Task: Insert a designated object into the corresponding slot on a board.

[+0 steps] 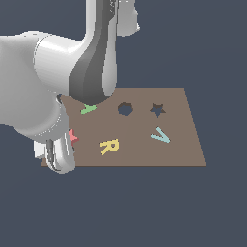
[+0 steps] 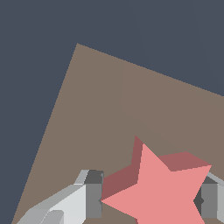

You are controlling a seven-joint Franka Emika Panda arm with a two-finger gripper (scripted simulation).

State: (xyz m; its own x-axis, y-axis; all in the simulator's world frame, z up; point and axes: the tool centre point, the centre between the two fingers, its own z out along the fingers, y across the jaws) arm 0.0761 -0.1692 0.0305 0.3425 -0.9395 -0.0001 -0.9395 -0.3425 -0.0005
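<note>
- The small flat red-pink star piece (image 2: 159,190) lies on the flat brown rectangular board (image 2: 113,109), near its edge at the exterior view's left, mostly hidden there behind the arm.
- The gripper (image 2: 148,201) straddles it, jaws apart, one finger (image 2: 89,197) on each side; whether the pads touch, I cannot tell.
- The dark star-shaped slot (image 1: 157,109) sits well apart, beyond the yellow R (image 1: 109,146), so a carry across is likely needed.
</note>
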